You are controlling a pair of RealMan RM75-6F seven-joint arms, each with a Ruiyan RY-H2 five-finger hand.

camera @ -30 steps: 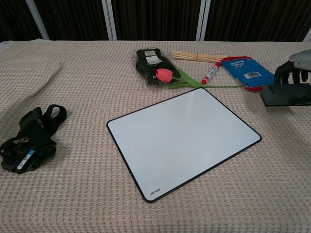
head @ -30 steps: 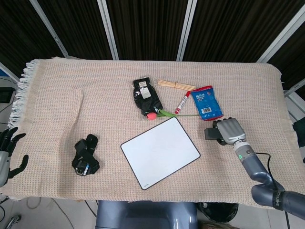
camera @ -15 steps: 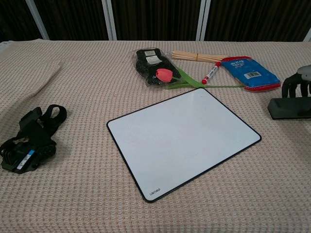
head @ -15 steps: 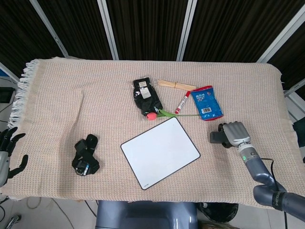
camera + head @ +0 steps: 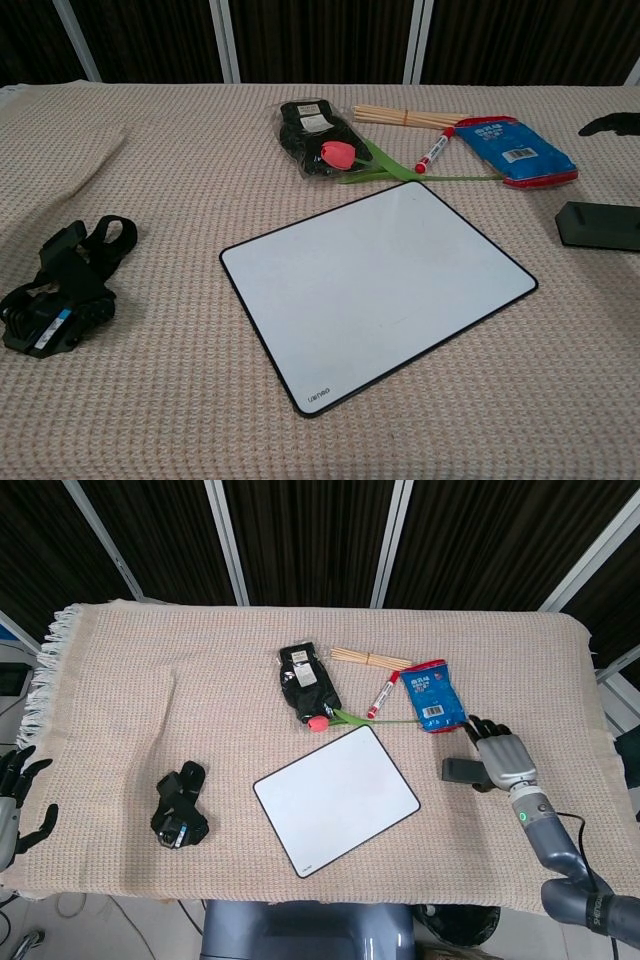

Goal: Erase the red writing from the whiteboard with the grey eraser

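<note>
The whiteboard (image 5: 336, 798) (image 5: 375, 285) lies at the centre front of the cloth, and its surface looks plain white with no red marks visible. To its right the grey eraser (image 5: 460, 771) (image 5: 600, 225) lies flat on the cloth by itself. My right hand (image 5: 502, 757) is just right of the eraser with its fingers spread, holding nothing; in the chest view only dark fingertips (image 5: 612, 124) show at the right edge, well apart from the eraser. My left hand (image 5: 14, 802) hangs open off the table's left edge.
Behind the board lie a red marker (image 5: 381, 694) (image 5: 433, 150), a blue packet (image 5: 433, 695) (image 5: 513, 150), a black packet (image 5: 307, 680), a red tulip (image 5: 338, 153) and wooden sticks (image 5: 370, 659). A black strap bundle (image 5: 178, 805) (image 5: 60, 285) sits at the front left.
My right hand carried the eraser a little right and toward the front, set it on the cloth, then let go and lifted off with fingers spread. The left hand stayed still.
</note>
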